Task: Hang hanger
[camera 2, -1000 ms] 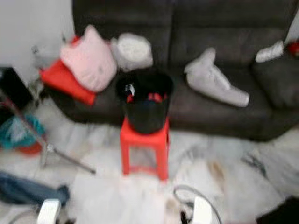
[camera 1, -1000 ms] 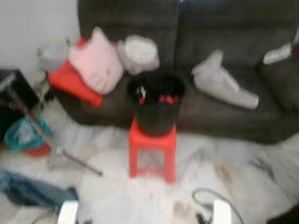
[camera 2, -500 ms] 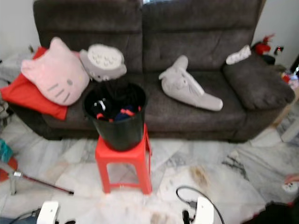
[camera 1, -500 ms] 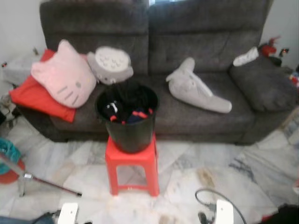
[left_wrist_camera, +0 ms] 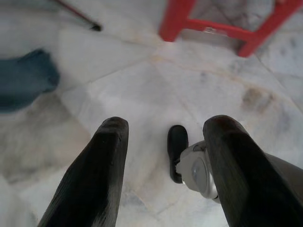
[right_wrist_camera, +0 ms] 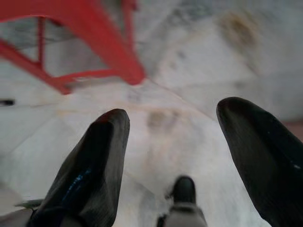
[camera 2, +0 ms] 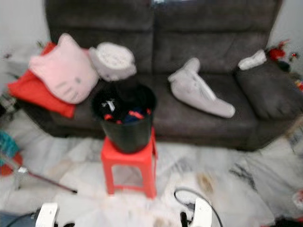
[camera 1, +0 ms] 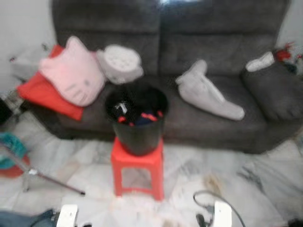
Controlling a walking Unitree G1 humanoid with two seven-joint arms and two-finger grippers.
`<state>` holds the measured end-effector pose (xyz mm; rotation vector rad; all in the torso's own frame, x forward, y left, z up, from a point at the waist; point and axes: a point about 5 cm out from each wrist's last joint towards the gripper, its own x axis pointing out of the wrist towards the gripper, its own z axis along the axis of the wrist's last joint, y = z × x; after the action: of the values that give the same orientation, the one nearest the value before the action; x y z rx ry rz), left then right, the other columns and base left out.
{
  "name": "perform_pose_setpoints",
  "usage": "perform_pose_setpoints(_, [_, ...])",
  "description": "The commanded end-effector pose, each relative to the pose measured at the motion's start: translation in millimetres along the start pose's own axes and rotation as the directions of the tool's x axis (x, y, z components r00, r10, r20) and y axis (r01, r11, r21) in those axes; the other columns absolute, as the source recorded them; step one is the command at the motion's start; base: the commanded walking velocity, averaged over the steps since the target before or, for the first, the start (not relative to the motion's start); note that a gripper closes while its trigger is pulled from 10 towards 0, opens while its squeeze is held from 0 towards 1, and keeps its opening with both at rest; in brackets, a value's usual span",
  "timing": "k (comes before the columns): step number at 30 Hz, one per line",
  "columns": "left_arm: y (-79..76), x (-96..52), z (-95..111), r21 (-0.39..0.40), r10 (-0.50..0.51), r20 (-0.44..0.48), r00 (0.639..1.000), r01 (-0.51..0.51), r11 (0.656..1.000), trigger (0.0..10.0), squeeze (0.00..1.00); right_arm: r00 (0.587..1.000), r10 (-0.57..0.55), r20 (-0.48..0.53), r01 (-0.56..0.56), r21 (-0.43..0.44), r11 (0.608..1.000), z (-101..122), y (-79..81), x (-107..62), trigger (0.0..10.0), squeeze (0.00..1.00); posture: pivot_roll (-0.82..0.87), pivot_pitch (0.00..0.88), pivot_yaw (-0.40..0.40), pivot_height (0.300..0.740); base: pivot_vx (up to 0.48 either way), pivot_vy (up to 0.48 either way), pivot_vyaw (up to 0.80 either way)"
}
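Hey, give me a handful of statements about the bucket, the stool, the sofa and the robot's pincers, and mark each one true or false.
1. The black bucket stands on the red stool. True.
2. The bucket is empty. False: dark, red and white items lie inside it.
3. The left pincer is open and holds nothing. True.
4. The right pincer is shut on a hanger. False: it is open, with only floor between its fingers.
5. The pink cat-face cushion lies on the floor. False: it rests on the grey sofa.
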<state>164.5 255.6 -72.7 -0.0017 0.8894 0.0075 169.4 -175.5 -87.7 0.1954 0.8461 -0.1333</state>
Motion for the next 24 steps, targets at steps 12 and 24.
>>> perform_pose_setpoints(12, [4.1, -2.6, -5.4, 0.013, 0.002, -0.024, 1.000, -0.002, 1.000, 10.0, 0.00, 1.000, 0.005, 0.006, -0.005, 0.011, 1.000, 2.4, 4.1, 1.2, 10.0, 0.00, 0.00, 0.000, 0.030, 0.740, 0.170, 0.000, 0.04])
perform_pose_setpoints(24, [4.7, -2.8, -5.0, 0.006, 0.001, -0.019, 1.000, -0.001, 1.000, 10.0, 0.00, 1.000, 0.012, 0.012, -0.012, 0.030, 0.999, 3.8, 7.3, 1.8, 10.0, 0.00, 0.00, 0.000, 0.029, 0.740, 0.000, 0.000, -0.23])
